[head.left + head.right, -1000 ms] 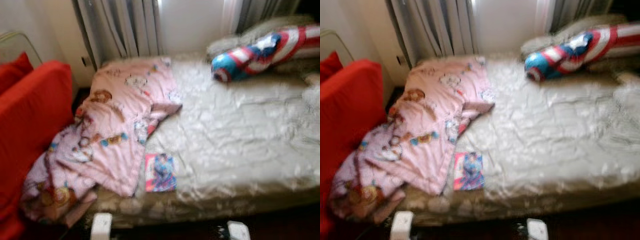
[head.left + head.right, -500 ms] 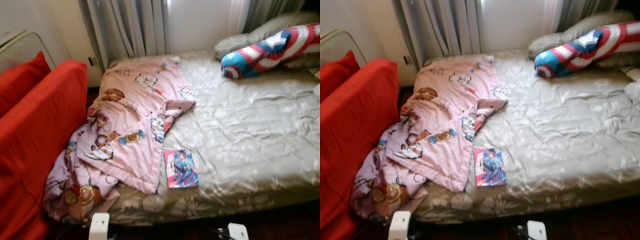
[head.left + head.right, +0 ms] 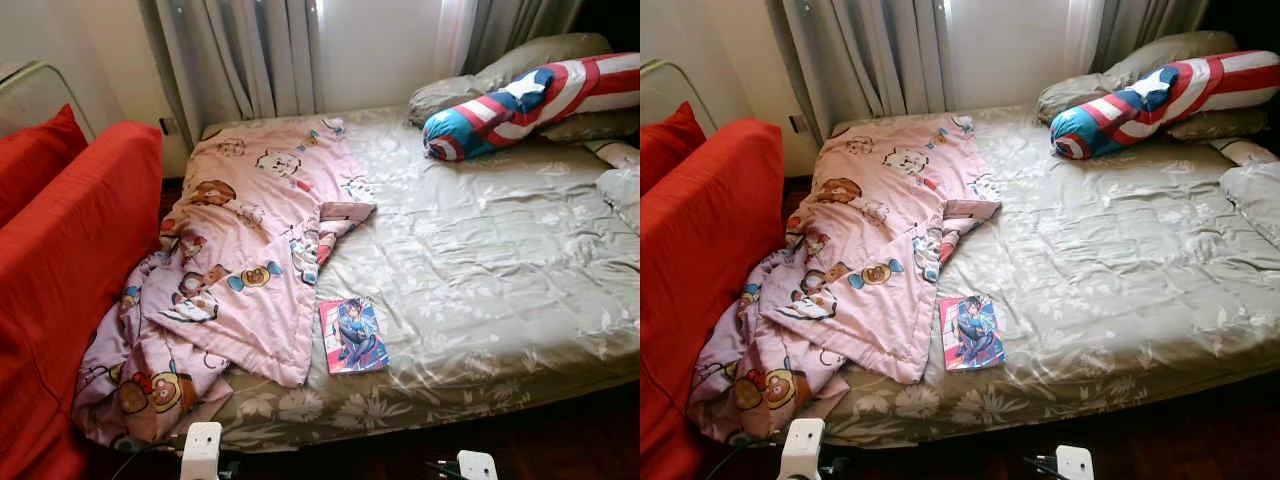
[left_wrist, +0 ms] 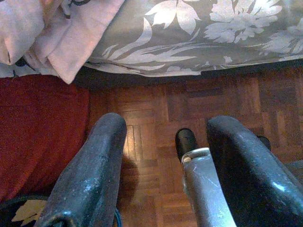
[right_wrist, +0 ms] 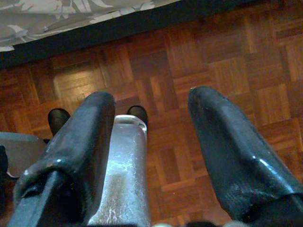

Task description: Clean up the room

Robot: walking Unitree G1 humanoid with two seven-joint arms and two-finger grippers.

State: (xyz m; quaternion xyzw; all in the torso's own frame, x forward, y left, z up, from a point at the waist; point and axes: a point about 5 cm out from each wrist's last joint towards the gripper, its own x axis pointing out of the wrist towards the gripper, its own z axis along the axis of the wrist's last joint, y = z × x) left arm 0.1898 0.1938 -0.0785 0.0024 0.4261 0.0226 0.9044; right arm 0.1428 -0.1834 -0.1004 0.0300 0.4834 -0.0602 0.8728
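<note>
A rumpled pink cartoon-print blanket [image 3: 250, 250] lies over the left part of the bed [image 3: 500, 270], and its lower end hangs off the front corner. A colourful comic book [image 3: 352, 335] lies flat on the grey floral cover, just right of the blanket's edge. A red, white and blue bolster [image 3: 520, 105] leans on grey pillows [image 3: 520, 65] at the bed's far right. My left gripper [image 4: 168, 127] hangs open above the parquet, close to the bed's front edge. Over the parquet, my right gripper [image 5: 151, 99] hangs open too, holding nothing.
A red sofa [image 3: 60, 260] with a red cushion [image 3: 35, 155] stands tight against the bed's left side. Grey curtains [image 3: 240, 55] hang behind the bed. Dark parquet floor [image 3: 1180, 430] runs along the bed's front. Another grey pillow [image 3: 622, 180] lies at the right edge.
The head camera has shifted and the blurred picture has turned sharp. The blanket, book and bolster lie where they were.
</note>
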